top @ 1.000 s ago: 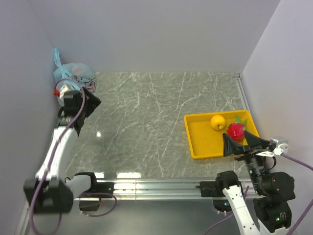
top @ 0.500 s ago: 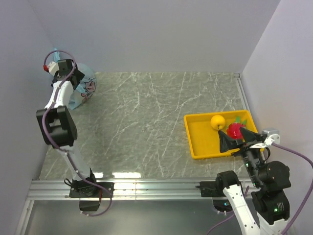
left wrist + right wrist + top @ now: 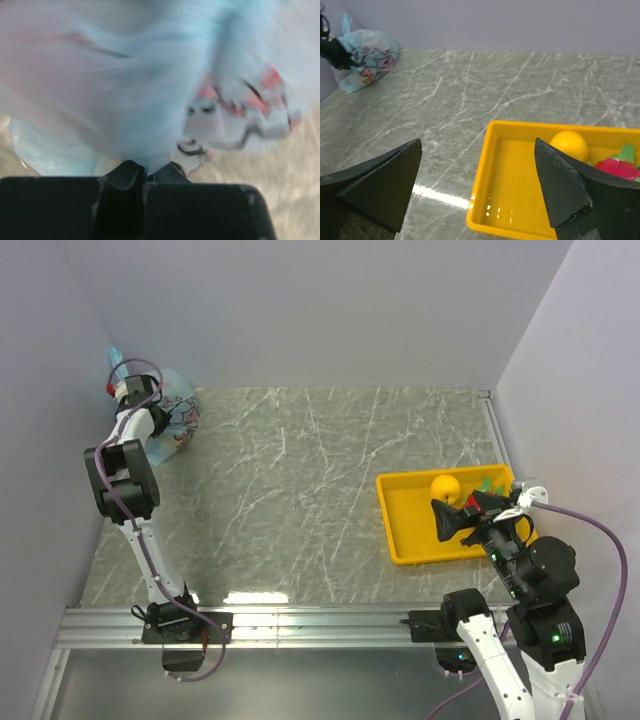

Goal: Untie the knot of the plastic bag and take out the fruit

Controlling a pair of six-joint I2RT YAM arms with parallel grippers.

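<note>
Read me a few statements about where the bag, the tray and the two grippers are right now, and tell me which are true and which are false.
1. The plastic bag sits at the far left corner of the table. True.
2. The left gripper is wide open above the bag. False: it is shut, with the bag's light-blue film pinched between its fingertips.
3. A round yellow fruit lies in the yellow tray. True.
4. The right gripper is clamped on the red fruit. False: it is open and empty over the tray, and the red fruit lies in the tray beside the yellow one.
</note>
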